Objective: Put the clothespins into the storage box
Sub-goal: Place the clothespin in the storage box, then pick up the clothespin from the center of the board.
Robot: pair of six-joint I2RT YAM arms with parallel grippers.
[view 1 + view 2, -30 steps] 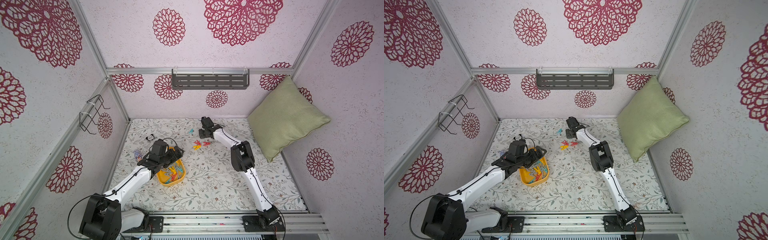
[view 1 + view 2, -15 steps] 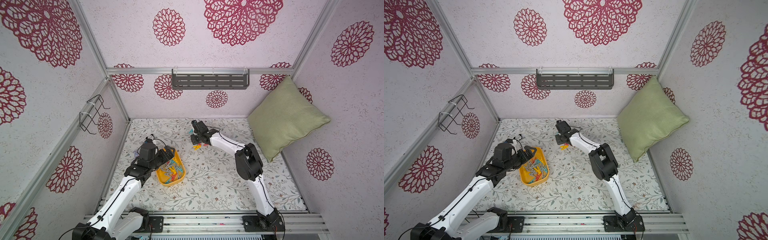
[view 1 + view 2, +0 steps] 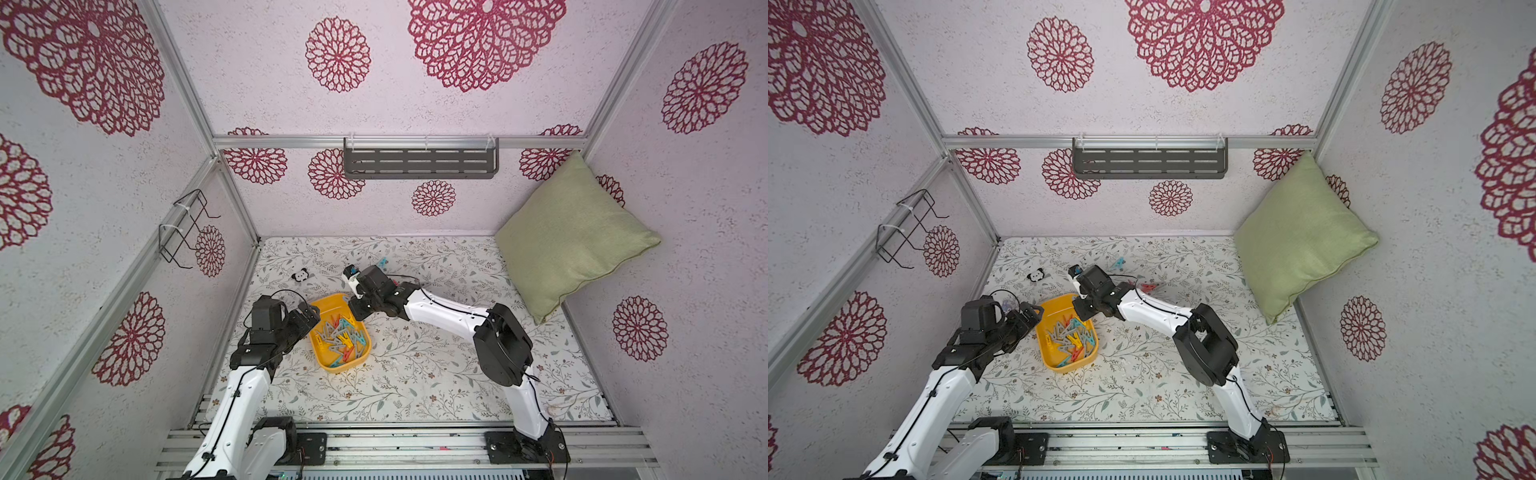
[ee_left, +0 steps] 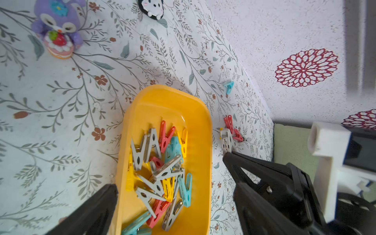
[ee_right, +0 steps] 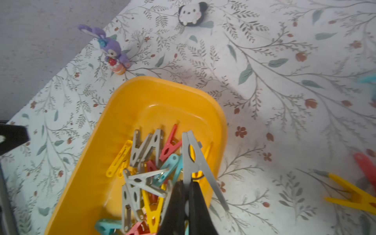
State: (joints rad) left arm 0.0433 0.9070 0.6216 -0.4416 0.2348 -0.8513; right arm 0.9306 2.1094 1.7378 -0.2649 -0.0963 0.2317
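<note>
The yellow storage box (image 3: 345, 368) (image 3: 1067, 366) sits at the mat's left with several clothespins (image 3: 340, 336) (image 4: 162, 168) (image 5: 142, 162) piled inside. My right gripper (image 5: 187, 184) (image 3: 356, 308) is shut on a grey clothespin (image 5: 192, 154) (image 4: 225, 140), held above the box's far right rim. My left gripper (image 3: 309, 320) (image 4: 175, 191) is open at the box's left edge. A teal clothespin (image 3: 382, 262) (image 4: 228, 86) lies loose on the mat near the back. Two red ones (image 3: 1148, 286) (image 4: 231, 126) and a yellow one (image 5: 354, 193) lie right of the box.
A panda toy (image 3: 300, 274) (image 5: 192, 13) and a purple plush figure (image 4: 59, 22) (image 5: 113, 50) lie behind and left of the box. A green pillow (image 3: 569, 237) leans in the right corner. A grey slotted shelf (image 3: 419, 162) and a wire rack (image 3: 183, 228) hang on the walls.
My right gripper has travelled from the loose clothespins at the back of the mat to the box, bringing the grey clothespin. My left gripper has drawn back from over the box to its left edge.
</note>
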